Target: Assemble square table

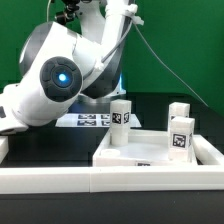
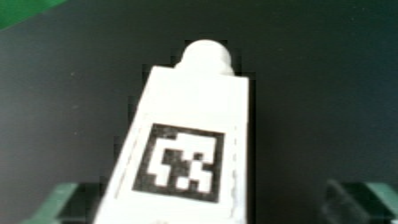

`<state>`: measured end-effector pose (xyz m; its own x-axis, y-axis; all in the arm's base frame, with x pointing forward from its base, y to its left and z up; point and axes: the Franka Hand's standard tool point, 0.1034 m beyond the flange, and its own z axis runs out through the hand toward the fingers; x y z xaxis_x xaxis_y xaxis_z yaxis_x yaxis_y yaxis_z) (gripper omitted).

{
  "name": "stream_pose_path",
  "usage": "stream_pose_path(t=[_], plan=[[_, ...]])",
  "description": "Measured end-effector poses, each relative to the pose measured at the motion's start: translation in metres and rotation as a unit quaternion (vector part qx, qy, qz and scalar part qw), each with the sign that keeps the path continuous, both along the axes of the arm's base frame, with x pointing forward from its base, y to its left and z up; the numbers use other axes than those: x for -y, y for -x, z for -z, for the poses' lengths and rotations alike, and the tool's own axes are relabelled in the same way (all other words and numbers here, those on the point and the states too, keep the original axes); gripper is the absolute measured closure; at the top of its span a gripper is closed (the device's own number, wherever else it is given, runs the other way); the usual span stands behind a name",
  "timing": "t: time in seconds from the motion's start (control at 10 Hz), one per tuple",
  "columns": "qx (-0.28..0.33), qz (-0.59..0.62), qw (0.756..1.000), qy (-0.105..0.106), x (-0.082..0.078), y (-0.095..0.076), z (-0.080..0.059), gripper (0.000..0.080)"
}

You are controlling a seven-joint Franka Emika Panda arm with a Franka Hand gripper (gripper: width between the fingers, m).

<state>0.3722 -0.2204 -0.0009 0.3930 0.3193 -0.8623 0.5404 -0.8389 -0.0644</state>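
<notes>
Gripper (image 2: 199,200) closing round one leg (image 2: 185,130) – tabletop (image 1: 150,155) looks bare, other legs (image 1: 121,113) standing loose – barely started.

Filling the frame: white block leg (image 2: 187,130), black-and-white tag facing up, rounded peg at far end, lying over dark counter (image 2: 71,60).

A black desk (image 1: 40,145) carries the scene. The marker board (image 1: 88,119) lies flat on it, toward the back, its printed tags partly hidden. A green backdrop (image 1: 180,45) stands behind. A long white rail (image 1: 60,181) borders the desk's near edge.
</notes>
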Motion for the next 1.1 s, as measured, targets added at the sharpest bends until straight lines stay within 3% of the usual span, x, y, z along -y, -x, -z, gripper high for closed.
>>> stream_pose_path(t=[0.1,0.2,0.3,0.8,1.1], plan=[[0.0,0.0,1.0,0.0,0.0,-0.001,0.0,0.0388],[0.0,0.0,1.0,0.0,0.0,-0.001,0.0,0.0388],[0.001,-0.001,1.0,0.0,0.0,-0.001,0.0,0.0513],[0.003,-0.012,1.0,0.0,-0.012,-0.01,-0.001,0.0512],[0.002,-0.005,1.0,0.019,-0.045,-0.038,-0.018,0.0512]])
